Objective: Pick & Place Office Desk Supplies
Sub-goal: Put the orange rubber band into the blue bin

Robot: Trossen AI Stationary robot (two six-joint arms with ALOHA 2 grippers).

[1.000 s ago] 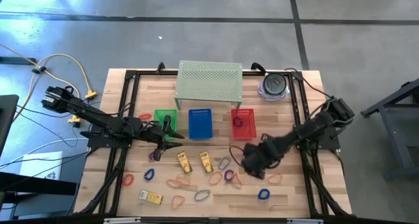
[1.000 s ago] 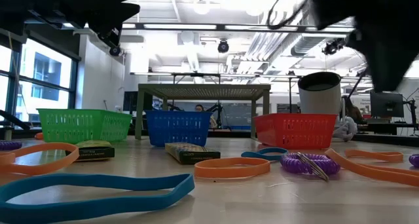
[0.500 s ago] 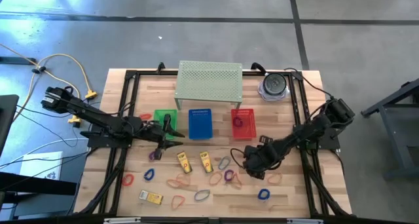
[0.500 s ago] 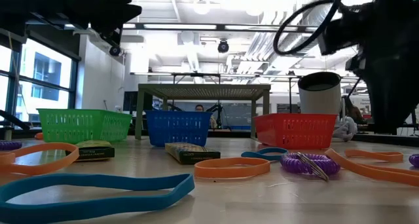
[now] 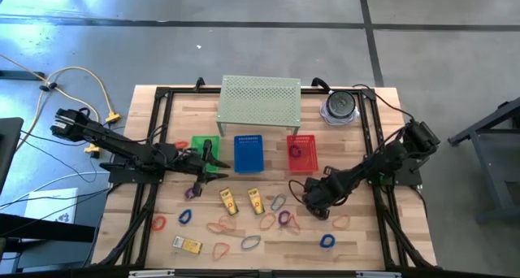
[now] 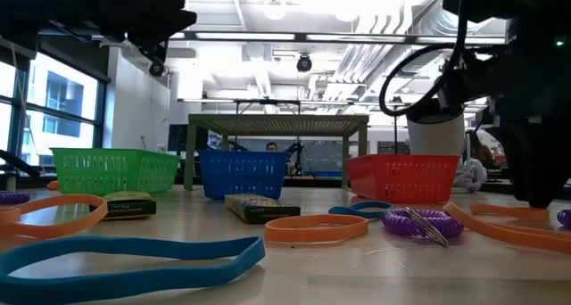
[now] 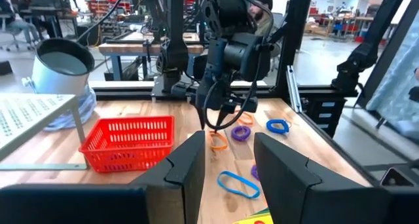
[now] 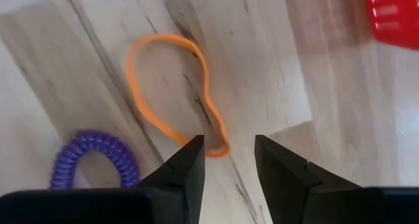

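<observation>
Rubber-band loops [image 5: 250, 242] scattered flat across worktop front half: red, blue, purple, orange, grey. Orange loop [image 8: 175, 92] lies beside coiled purple loop [image 8: 95, 160]. Three yellow-gold packets [image 5: 228, 201] lie flat left of centre, one near front-left corner.

The table [image 5: 357, 237] is pale, matt planked wood with visible grain. The red basket [image 7: 127, 140], blue basket [image 6: 243, 174] and green basket [image 6: 114, 169] look like glossy latticed plastic. The orange band [image 8: 175, 90] seems smooth matt rubber; the purple coil [image 8: 93, 160] is ridged and shiny.
</observation>
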